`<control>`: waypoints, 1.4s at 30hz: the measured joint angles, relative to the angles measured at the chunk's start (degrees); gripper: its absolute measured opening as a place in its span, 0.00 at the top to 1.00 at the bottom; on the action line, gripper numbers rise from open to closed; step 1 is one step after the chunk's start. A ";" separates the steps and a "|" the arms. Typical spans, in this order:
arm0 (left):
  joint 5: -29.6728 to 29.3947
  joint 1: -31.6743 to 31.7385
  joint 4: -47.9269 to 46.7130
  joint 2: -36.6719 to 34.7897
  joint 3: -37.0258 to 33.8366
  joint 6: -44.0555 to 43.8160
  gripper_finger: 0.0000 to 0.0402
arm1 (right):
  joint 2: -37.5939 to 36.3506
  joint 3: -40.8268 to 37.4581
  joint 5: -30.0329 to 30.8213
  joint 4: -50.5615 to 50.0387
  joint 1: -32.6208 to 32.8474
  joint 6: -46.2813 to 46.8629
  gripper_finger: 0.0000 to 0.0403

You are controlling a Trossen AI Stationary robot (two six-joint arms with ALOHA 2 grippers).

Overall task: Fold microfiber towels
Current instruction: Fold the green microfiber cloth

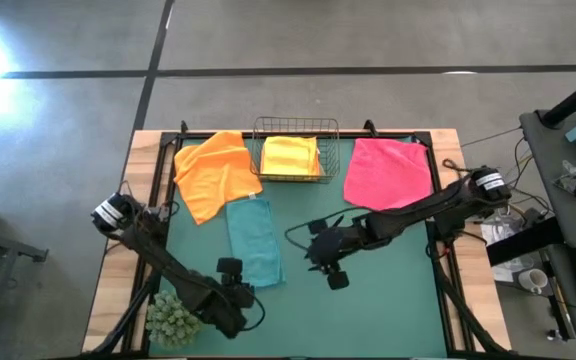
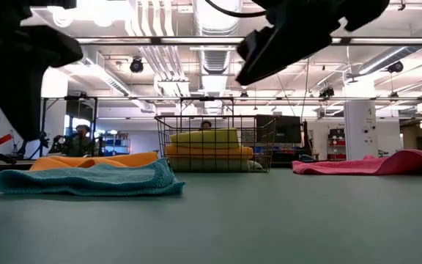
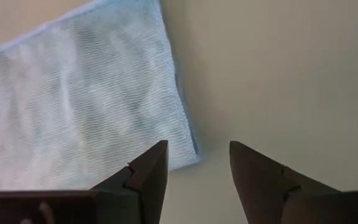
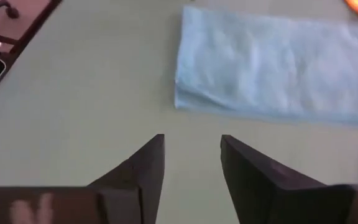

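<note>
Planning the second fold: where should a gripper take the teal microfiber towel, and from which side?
Grip the teal microfiber towel, a long folded strip, at its near short end by the corner below the left gripper. Come from above, open fingers straddling the edge. It lies flat, so pinching a corner likely lifts both layers.

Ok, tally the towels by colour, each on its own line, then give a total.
Orange towel on the mat, plus orange towel in the basket: 2
Yellow towel on top in the wire basket, plus another under the orange one: 2
Pink towel: 1
Teal towel, folded: 1
Total visible: 6
</note>
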 joint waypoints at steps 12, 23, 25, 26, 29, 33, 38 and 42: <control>0.00 -1.56 4.62 0.09 -4.86 -7.39 0.61 | 9.45 0.00 -2.93 15.40 0.19 -4.94 0.62; -0.59 -1.38 7.82 0.09 -8.31 -7.28 0.61 | 18.38 6.75 -4.27 19.73 0.19 -5.70 0.63; -0.79 -1.34 8.11 0.09 -8.34 -6.93 0.61 | 19.44 8.22 -4.27 18.06 0.19 -5.68 0.63; -1.77 -1.34 8.28 0.09 -8.37 -6.93 0.61 | 20.17 8.83 -4.27 17.33 0.17 -5.69 0.63; -4.64 -1.34 8.46 0.09 -9.03 -6.85 0.61 | 21.28 10.35 -4.72 15.02 -0.11 -5.55 0.62; -6.01 -1.32 8.96 0.67 -9.54 -6.84 0.61 | 23.46 12.56 -7.08 14.66 -0.27 -5.46 0.62; -6.42 -1.30 14.82 1.41 -11.62 -2.77 0.61 | 27.56 15.88 -8.33 13.19 -0.45 -5.61 0.62; -6.81 -1.16 15.45 1.60 -12.10 -3.82 0.61 | 29.37 18.03 -8.16 10.21 -0.71 -5.55 0.62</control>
